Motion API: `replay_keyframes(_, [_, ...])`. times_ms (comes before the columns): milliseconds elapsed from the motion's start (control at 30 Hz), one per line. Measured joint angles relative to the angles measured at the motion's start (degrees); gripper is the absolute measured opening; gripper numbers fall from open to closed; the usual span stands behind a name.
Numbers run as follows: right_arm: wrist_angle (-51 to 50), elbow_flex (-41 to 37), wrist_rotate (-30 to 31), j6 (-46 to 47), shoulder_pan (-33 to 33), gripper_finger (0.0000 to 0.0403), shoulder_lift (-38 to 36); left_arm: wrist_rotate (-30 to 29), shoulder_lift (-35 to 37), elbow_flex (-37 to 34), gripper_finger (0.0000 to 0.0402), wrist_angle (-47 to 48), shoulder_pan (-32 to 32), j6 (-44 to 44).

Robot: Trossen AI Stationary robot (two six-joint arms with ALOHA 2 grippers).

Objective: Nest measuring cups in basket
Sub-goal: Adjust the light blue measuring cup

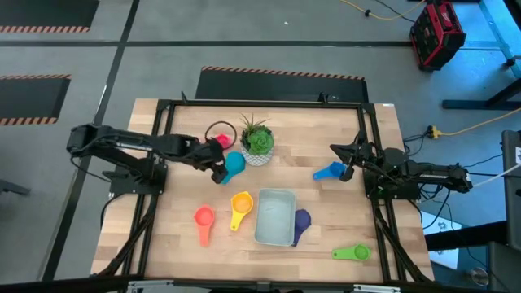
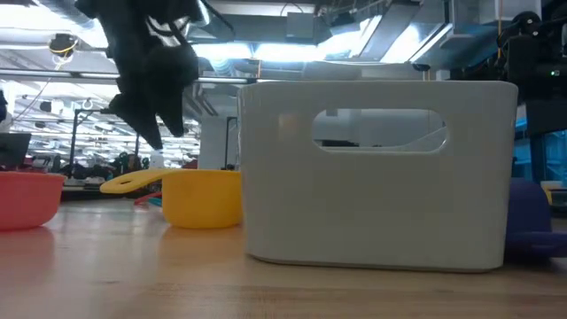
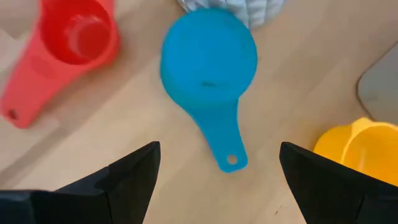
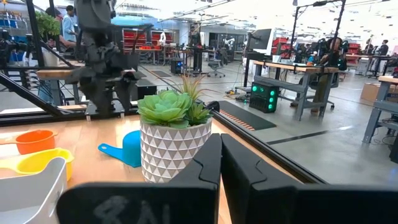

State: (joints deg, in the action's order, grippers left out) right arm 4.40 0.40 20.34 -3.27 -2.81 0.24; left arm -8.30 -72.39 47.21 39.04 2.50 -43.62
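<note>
High view is showing the left gripper hovering with fingers spread wide and empty, just above the teal measuring cup, apparently lining up on its handle for a pick. At the cup's five o'clock the basket is sitting, with the yellow cup beside it and the purple cup partly hiding behind its wall. Farther right, the right gripper is waiting closed and empty beside the blue cup. Basket contents are staying hard to read.

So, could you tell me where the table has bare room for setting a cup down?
Bare wood lies in the far corner behind the blue cup, and along the near edge between the orange-red cup and the basket. It is crowded around the plant pot.
</note>
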Motion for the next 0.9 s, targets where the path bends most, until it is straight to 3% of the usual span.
replay_keyframes(467, [0.01, 0.00, 0.01, 0.00, 0.00, 0.0012, 0.00, 3.33, -13.12, 0.34, 0.0324, -0.37, -0.41, -2.99])
replay_keyframes(900, [0.03, 0.00, 0.02, 0.00, -0.02, 0.0012, 0.01, 1.55, -14.81, 0.37, 0.0324, -4.23, -2.98, -4.50])
